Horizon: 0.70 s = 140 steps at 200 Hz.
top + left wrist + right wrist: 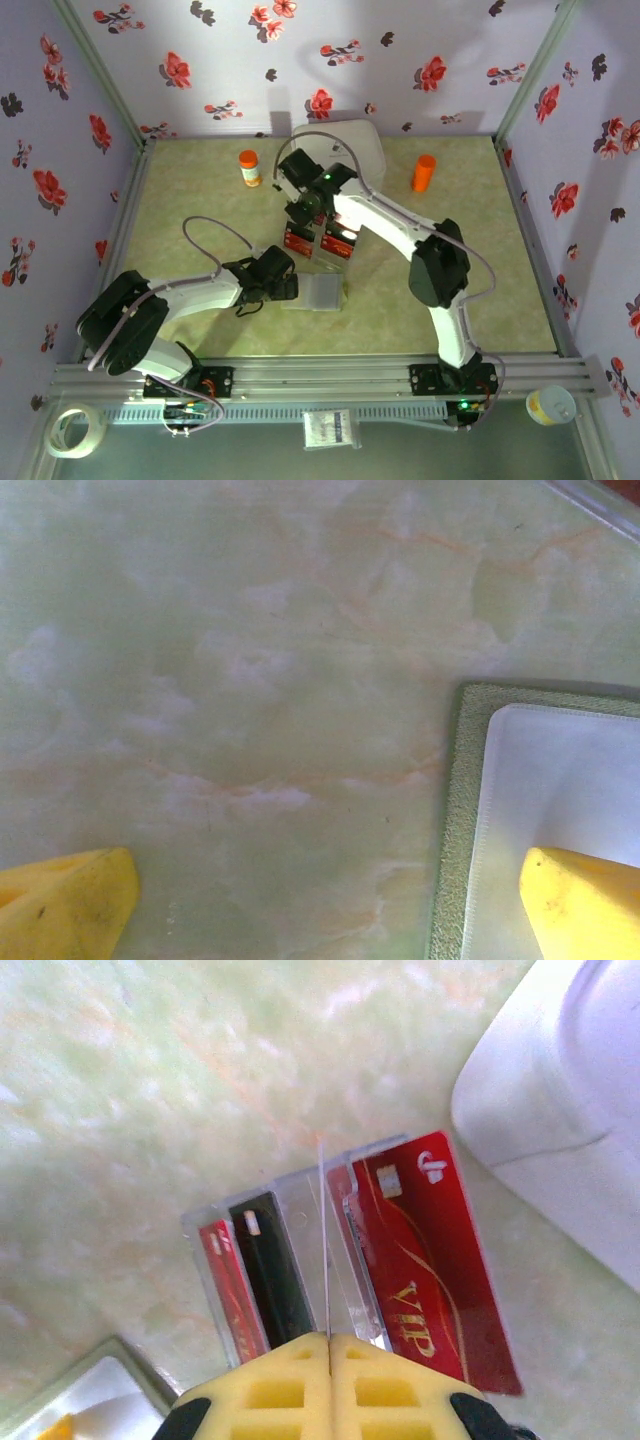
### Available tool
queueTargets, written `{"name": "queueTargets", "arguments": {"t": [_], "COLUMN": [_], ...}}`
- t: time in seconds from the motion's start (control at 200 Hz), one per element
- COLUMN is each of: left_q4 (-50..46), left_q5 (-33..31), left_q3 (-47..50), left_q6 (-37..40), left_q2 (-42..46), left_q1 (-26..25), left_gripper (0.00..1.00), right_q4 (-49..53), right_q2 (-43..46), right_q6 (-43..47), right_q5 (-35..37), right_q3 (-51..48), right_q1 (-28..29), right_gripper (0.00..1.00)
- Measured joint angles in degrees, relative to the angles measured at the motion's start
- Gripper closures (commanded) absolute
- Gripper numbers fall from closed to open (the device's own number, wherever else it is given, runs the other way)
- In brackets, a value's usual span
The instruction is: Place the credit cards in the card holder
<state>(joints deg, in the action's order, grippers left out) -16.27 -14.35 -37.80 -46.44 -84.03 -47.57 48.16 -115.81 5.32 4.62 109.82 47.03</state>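
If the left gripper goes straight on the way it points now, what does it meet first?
Probably the open card holder: one finger of the left gripper hangs over its pale inside, the other over bare table. Height is unclear.

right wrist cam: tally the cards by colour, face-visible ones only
Red cards: 2
Black card: 1
Total: 3
Edge-on card in the right gripper: colour hidden, not counted.

Lab-style robot test cell: floral-papered enclosure walls (400,60), aluminium extrusion rail (330,375) at front, marbled green tabletop (500,260).
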Motion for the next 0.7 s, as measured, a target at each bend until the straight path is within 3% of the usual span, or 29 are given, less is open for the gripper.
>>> {"name": "queueTargets", "arguments": {"t": [0.295, 0.7], "left_q4": [0.24, 2.32], "left_q5": [0.04, 0.46], "left_q3": [0.42, 2.54], "left_q6": [-0.02, -0.11], "left_q2": [0.68, 2.69], "left_q1": [0.00, 0.00], "left_gripper": [0.00, 0.00], "right_q4": [-12.48, -43.32], "right_q2": [21.18, 39.93], "right_q6": [-10.64, -41.00], "right_q5": [-1.70, -4.96], "right_q3": [-23.61, -66.40], "right_q1": [1.49, 7.80], "right_gripper": [1.00, 1.00]}}
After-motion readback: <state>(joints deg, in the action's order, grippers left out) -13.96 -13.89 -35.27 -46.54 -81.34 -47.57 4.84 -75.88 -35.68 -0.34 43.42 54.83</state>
